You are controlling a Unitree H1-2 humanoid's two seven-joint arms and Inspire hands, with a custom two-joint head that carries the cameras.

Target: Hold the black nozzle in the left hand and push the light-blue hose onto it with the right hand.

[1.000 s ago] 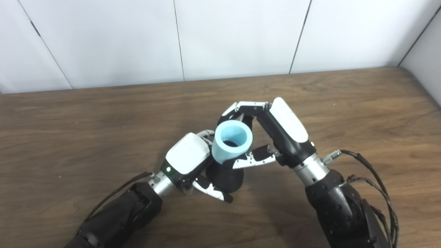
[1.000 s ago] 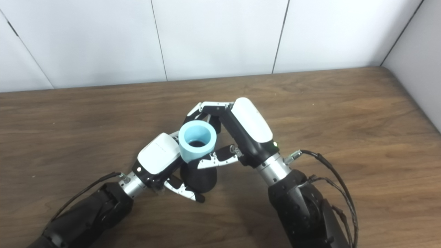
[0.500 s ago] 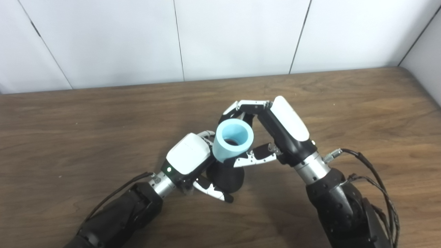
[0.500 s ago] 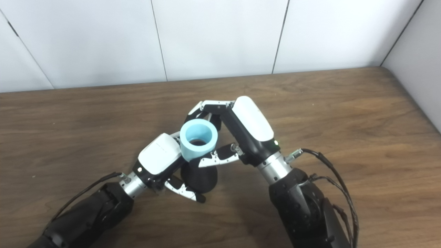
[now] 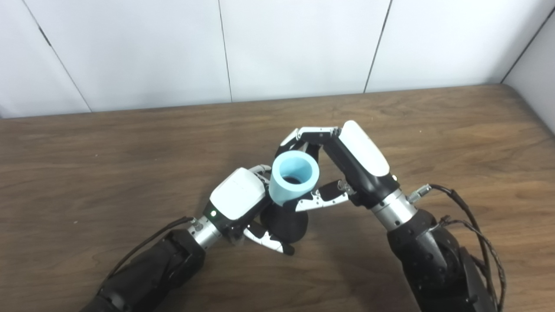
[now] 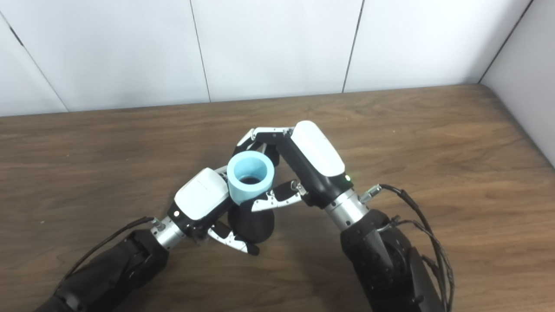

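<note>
Left hand (image 5: 236,199): nearest to me, low over the wooden table (image 5: 86,173), palm shell up, fingers curled round the black nozzle (image 5: 286,223). I have it gripped, thumb tucked under the near side.
Black nozzle: sits at the middle of the table between my two hands, fat end toward me, narrow end pointing up and away into the hose.
Key relation: the light-blue hose (image 5: 295,177) stands directly on top of the nozzle, its long axis tilted up toward the camera and, as far as I can tell, in line with the nozzle's. I judge the push runs down that axis, toward the left hand.
Hose seating: its lower rim already overlaps the nozzle's top; how deep, I can't see.
Right hand (image 5: 342,167): farther back, coming in from the right, wrist angled down. Fingers (image 5: 303,134) wrap over the hose's far side, thumb pinches the near side. Closed on the hose.
</note>
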